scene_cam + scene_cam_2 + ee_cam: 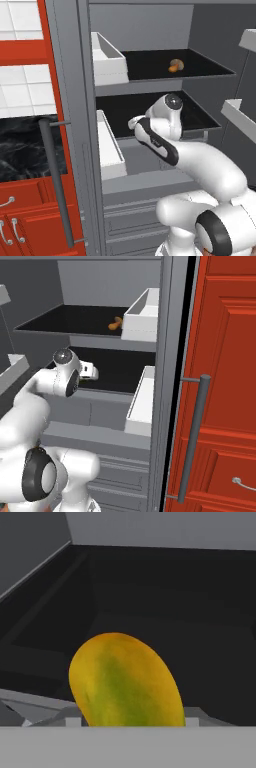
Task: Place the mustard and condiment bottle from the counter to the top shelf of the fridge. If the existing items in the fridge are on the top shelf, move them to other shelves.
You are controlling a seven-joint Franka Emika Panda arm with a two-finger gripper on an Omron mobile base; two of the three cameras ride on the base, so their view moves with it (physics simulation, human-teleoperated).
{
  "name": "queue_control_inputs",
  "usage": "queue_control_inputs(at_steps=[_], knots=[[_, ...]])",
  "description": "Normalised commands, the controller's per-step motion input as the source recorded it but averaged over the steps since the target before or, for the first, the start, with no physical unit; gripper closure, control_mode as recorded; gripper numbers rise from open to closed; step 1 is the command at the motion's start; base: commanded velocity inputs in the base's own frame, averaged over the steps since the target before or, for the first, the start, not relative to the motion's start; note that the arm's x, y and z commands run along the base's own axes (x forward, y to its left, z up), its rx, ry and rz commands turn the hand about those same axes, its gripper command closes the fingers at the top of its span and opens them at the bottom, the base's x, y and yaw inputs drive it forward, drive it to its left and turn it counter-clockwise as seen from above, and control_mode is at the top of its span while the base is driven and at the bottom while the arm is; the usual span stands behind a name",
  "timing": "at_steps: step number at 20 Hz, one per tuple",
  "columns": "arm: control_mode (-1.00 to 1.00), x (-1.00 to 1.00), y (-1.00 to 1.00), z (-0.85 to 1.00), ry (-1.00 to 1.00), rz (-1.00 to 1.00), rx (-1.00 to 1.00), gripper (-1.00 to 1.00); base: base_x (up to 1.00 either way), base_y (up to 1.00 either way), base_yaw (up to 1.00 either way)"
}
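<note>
Reaching into the open fridge [75, 100], the arm sits at the second black shelf [200, 117], below the top shelf [65, 321] where the orange-tan mushroom-shaped piece [175, 65] rests. The yellow-green fruit [125, 682] looms right at the tool — whether it is gripped cannot be told. The black marble worktop [22, 147] lies left of the fridge.
</note>
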Motion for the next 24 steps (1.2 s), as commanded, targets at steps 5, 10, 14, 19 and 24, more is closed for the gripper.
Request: queue_control_inputs(at_steps=[5, 10, 14, 19, 24], knots=[[-1.0, 0.95, 0.18, -0.33, 0.0, 0.0, 0.0, 1.0, 0.0, 0.0, 0.0], [-1.0, 1.0, 0.21, -0.4, 0.0, 0.0, 0.0, 1.0, 0.0, 0.0, 0.0], [-1.0, 0.71, 0.21, -0.21, -0.04, -0.06, 0.0, -1.0, 0.0, 0.0, 0.0], [-1.0, 0.3, 0.03, 0.03, 0.0, -0.03, 0.0, -1.0, 0.0, 0.0, 0.0], [-1.0, -0.05, 0.03, 0.41, -0.05, -0.04, 0.0, -1.0, 0.0, 0.0, 0.0]])
